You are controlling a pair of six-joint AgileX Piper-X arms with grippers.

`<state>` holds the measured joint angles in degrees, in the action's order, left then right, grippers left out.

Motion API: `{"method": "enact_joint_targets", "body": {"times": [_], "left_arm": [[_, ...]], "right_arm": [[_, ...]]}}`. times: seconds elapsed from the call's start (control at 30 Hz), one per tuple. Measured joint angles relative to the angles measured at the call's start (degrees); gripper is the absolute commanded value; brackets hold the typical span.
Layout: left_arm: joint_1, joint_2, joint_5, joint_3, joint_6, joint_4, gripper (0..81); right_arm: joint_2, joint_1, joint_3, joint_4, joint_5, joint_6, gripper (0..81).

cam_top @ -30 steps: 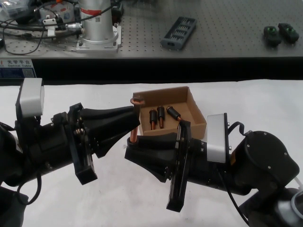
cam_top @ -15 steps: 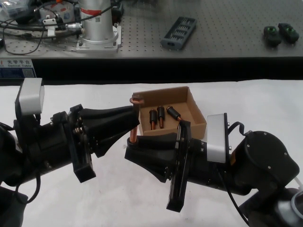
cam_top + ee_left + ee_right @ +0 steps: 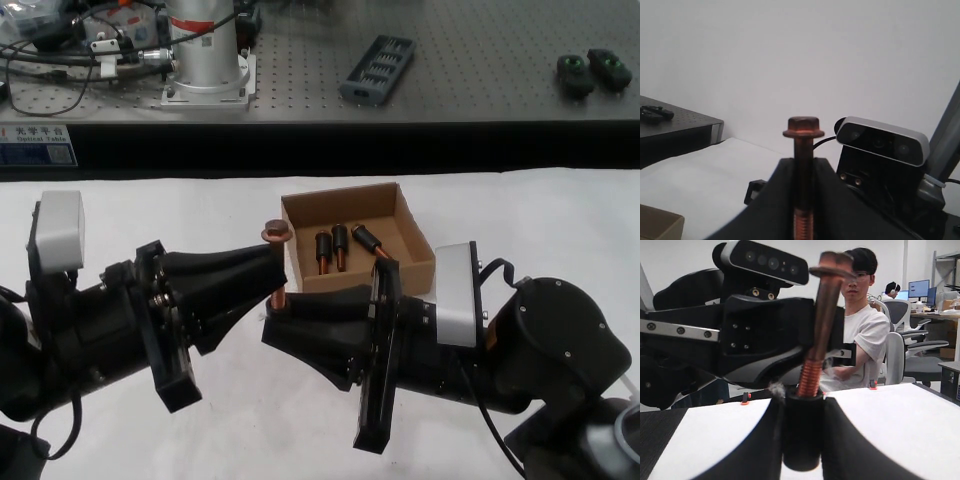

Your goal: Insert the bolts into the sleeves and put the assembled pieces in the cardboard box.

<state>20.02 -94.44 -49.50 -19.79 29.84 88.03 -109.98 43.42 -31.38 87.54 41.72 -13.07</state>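
Your left end effector (image 3: 272, 272) is clenched on a copper flange bolt (image 3: 273, 233). It pinches the shank below the head and holds the bolt roughly upright, just outside the cardboard box (image 3: 418, 240), at the box corner nearest the left arm. Your right end effector (image 3: 801, 409) is closed around a black sleeve (image 3: 801, 435) directly beneath the bolt, beside that same corner. The right wrist view shows the threaded tip at the sleeve's mouth, seemingly just entered, with the bolt leaning off the sleeve's axis. Three assembled pieces (image 3: 340, 247) already lie inside the box, which rests on the white surface (image 3: 560, 220).

Treat the bolt as stiff, light metal. It won't bend, but its smooth round shank can probably pivot or slide between the pads if the tip catches on the sleeve's rim. The grip high on the shank suits this step, since it leaves the threaded end free. The sleeve looks rigid and small, and the hold on its body keeps the mouth open. You'll likely need to straighten the bolt onto the sleeve's axis before pressing it in, or it may jam.
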Motion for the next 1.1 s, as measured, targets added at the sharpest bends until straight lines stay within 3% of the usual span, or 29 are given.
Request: {"method": "enact_joint_targets", "body": {"times": [0.87, 0.97, 1.1], "left_arm": [[0.0, 0.0, -5.0, 0.1, -15.5, -3.4, 0.5], [0.0, 0.0, -5.0, 0.1, -15.7, -3.4, 6.2], [0.0, 0.0, -4.4, 0.1, -15.3, -3.5, 24.4]], "right_arm": [[0.0, 0.0, 0.1, 0.1, -0.4, -1.3, 6.6], [0.0, -0.2, 0.1, 0.1, -0.4, -1.2, 6.6], [0.0, -0.3, 0.1, 0.1, -0.3, -1.2, 6.6]]}}
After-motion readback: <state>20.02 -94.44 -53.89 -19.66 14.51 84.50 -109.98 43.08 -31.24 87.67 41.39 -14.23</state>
